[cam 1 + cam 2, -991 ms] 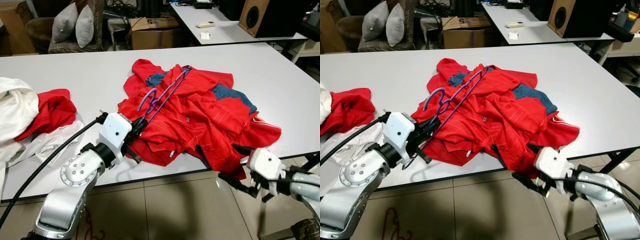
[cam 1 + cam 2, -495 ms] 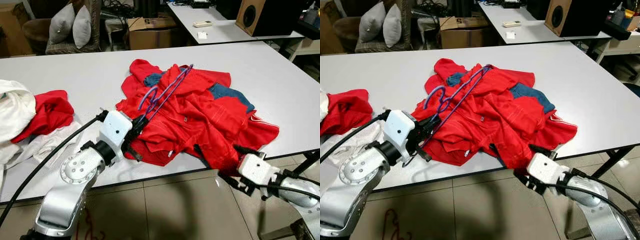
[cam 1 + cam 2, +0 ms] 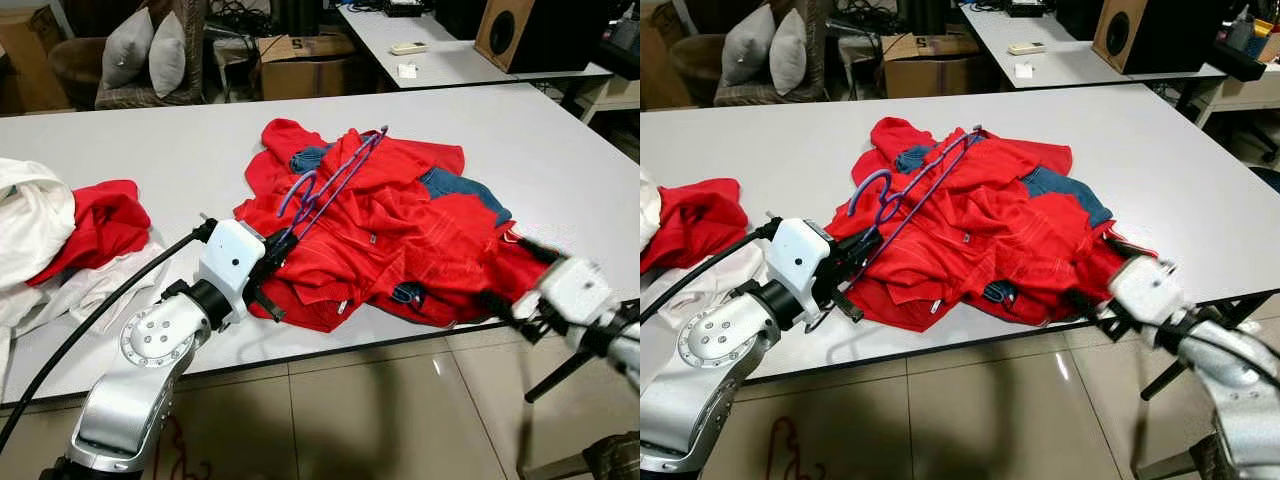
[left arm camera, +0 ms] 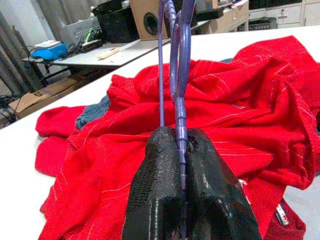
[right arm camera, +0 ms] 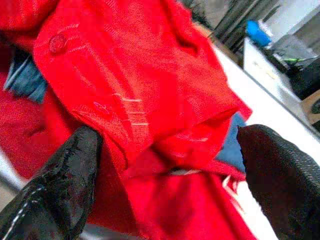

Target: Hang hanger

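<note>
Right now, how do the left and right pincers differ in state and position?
The left pincer is shut on the thin purple wire hanger, at the near left edge of the red shirt pile; the right pincer is open, its fingers either side of a fold at the pile's right edge. The left sits over the white table; the right reaches in from beyond its edge. Both have black fingers.

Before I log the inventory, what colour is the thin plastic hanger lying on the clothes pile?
Purple hanger, clearest in the left wrist view.
</note>
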Tool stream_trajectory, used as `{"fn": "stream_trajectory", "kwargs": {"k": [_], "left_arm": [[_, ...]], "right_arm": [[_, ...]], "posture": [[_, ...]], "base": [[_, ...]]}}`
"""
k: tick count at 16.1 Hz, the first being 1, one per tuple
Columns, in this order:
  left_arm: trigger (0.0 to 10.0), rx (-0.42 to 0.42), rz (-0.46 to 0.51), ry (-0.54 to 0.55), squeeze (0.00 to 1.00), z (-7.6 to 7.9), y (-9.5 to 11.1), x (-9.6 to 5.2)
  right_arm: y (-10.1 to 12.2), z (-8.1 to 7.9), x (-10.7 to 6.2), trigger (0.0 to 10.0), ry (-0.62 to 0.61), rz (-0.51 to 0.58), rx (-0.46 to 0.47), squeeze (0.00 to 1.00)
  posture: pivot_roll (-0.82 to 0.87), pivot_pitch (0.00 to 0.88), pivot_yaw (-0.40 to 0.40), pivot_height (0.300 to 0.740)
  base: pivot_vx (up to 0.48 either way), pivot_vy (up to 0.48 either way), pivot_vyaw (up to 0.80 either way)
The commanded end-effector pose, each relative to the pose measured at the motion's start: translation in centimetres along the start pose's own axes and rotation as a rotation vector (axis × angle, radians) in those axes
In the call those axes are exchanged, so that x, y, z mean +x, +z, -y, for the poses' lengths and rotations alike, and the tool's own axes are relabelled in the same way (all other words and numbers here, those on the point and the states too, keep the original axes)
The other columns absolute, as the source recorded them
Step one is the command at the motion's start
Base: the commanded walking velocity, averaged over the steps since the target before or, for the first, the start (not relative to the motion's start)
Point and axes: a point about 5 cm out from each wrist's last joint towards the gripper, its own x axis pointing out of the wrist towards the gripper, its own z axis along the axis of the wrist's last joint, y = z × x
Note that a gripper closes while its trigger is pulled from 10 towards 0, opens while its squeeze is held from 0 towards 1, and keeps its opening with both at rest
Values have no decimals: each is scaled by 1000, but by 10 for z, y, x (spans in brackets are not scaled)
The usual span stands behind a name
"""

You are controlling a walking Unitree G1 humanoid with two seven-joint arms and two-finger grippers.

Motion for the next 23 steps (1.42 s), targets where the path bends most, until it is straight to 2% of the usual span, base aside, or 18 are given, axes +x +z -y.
{"fn": "stream_trajectory", "kwargs": {"k": [1,3,4,5,6,7,23], "left_arm": [[10000,6,9,-9,0,0,2,1],[10000,8,9,-13,0,1,2,1],[10000,8,9,-13,0,1,2,1],[10000,8,9,-13,0,1,2,1],[10000,9,10,-14,0,1,2,1],[10000,11,10,-14,0,1,2,0],[10000,5,13,-30,0,4,3,3]], "right_arm": [[-2,5,-2,10000,-21,4,44,0],[-9,-1,0,10000,16,-23,72,0],[-11,-6,1,8471,43,-29,85,0],[-11,-6,1,8471,43,-29,85,0],[-11,-9,4,3686,56,-21,106,0],[-11,-10,6,0,64,-15,122,0],[-11,-10,15,0,114,3,201,0]], "posture": [[-14,33,28,740],[-13,29,27,740],[-12,28,26,740],[-12,28,26,740],[-9,26,25,740],[-7,23,24,740],[-6,32,16,740]], "base": [[0,0,0],[0,0,0],[0,0,0],[0,0,0],[0,0,0],[0,0,0],[0,0,0]]}}
